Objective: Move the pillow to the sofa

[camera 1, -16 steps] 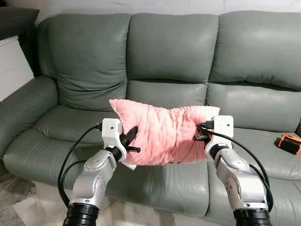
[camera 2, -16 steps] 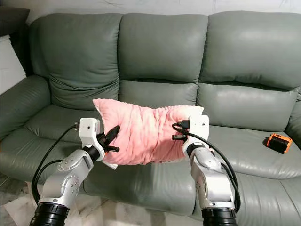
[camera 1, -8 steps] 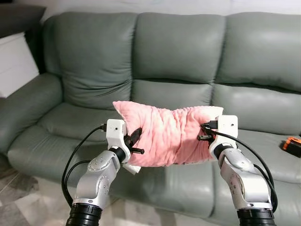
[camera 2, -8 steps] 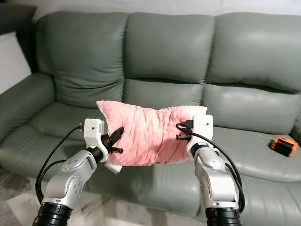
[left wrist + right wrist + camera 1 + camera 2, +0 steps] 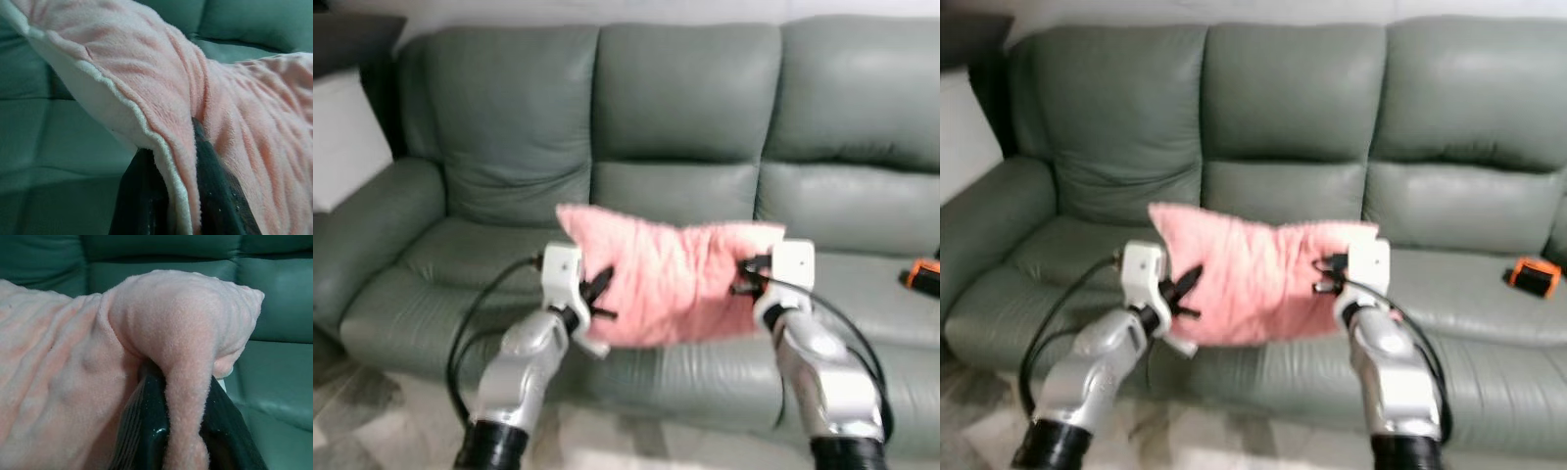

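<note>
1. Nearest, a strip of pale floor (image 5: 372,431) along the sofa's front edge, with both silver arms rising from the bottom of the head views.
2. Left gripper (image 5: 599,294) clamped on the left end of the pink pillow (image 5: 671,284); black fingers (image 5: 142,196) pinching a fold of plush along the white seam, one on either side.
3. Right gripper (image 5: 744,277) clenched on the pillow's right end; fingers (image 5: 146,431) squeezing a bulging fold between them.
4. Pillow stretched between the two grippers, held in the air above the front of the grey-green sofa (image 5: 685,117), over the middle seat cushion, apart from the leather.
5. Open seat room to both sides: left cushion (image 5: 460,259) bare up to the rounded armrest (image 5: 367,230), right cushion bare near the arms.
6. Farther right on the seat, an orange and black object (image 5: 922,276) lying well apart from the pillow, cut by the picture's edge.
7. Behind, three upright back cushions, then a white cabinet (image 5: 347,137) beside the left armrest and a pale wall (image 5: 607,10) along the top.
8. Head views blurred.
</note>
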Controlling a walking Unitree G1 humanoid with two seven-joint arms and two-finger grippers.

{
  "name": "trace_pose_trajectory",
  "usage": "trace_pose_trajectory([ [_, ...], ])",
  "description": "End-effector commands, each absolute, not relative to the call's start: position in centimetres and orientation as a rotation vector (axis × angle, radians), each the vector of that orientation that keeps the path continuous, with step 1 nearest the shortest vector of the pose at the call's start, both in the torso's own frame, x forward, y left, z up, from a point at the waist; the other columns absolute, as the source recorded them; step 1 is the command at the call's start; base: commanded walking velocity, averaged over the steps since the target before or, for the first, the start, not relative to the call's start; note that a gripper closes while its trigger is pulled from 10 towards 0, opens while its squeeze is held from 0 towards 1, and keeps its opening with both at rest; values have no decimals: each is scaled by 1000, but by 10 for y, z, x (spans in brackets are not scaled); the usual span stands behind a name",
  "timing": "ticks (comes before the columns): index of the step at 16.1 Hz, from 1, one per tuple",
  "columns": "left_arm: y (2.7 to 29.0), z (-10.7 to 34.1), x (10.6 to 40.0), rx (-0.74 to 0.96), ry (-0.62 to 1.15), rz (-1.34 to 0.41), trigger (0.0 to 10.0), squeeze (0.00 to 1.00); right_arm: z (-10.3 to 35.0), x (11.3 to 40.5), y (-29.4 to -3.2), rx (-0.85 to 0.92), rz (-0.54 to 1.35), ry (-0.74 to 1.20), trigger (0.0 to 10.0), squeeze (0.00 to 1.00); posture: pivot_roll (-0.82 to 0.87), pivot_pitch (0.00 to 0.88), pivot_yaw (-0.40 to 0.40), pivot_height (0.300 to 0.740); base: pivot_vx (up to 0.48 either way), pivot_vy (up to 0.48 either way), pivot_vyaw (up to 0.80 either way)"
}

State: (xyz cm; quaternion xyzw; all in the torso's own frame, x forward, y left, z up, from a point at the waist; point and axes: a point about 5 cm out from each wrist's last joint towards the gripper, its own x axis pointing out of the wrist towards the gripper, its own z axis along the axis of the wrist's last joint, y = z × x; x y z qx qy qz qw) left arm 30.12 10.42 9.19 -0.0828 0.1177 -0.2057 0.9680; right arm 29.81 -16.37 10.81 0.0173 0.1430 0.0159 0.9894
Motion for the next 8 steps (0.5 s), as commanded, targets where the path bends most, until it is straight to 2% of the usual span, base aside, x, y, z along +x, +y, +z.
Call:
trace_pose_trajectory([
  [1,108,98,307,-134,193,-387,10000,0,115,302,-158,30,58,260,10000,0,-184,0,36,740,0,0,0],
  [7,108,98,310,-140,176,-374,10000,0,115,302,-160,22,52,263,10000,0,-186,0,35,740,0,0,-726],
  [8,108,98,309,-146,176,-377,10000,0,115,302,-160,22,54,261,10000,0,-186,0,33,740,0,0,0],
])
